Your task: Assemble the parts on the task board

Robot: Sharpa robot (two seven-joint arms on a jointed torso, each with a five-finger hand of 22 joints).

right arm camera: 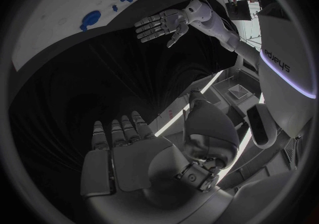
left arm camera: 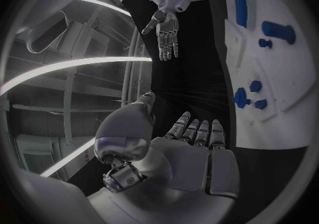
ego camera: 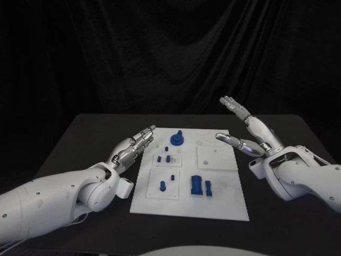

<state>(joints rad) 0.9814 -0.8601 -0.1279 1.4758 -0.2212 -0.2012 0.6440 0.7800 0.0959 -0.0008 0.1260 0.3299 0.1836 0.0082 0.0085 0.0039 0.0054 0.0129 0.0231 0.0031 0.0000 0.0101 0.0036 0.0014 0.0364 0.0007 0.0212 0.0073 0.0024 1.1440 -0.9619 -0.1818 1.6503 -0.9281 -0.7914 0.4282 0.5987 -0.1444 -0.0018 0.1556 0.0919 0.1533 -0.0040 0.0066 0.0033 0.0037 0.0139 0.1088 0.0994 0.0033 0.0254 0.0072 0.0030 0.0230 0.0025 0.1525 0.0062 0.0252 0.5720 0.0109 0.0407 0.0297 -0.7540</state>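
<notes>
- Table (ego camera: pixel 78 138), black, spans the frame's middle beneath a dark curtain (ego camera: pixel 170 53).
- Task board (ego camera: pixel 217 205) lies at centre, blue parts (ego camera: pixel 196 185) standing on it.
- Left hand (ego camera: pixel 134 146), centre-left, fingers straight, holding nothing.
- Right hand (ego camera: pixel 251 136), centre-right, spread wide, empty.

Two smooth, rounded white plastic arms dotted with small dark screws, each ending in a jointed silver metal hand, left hand (ego camera: pixel 134 148) and right hand (ego camera: pixel 251 136).
</notes>
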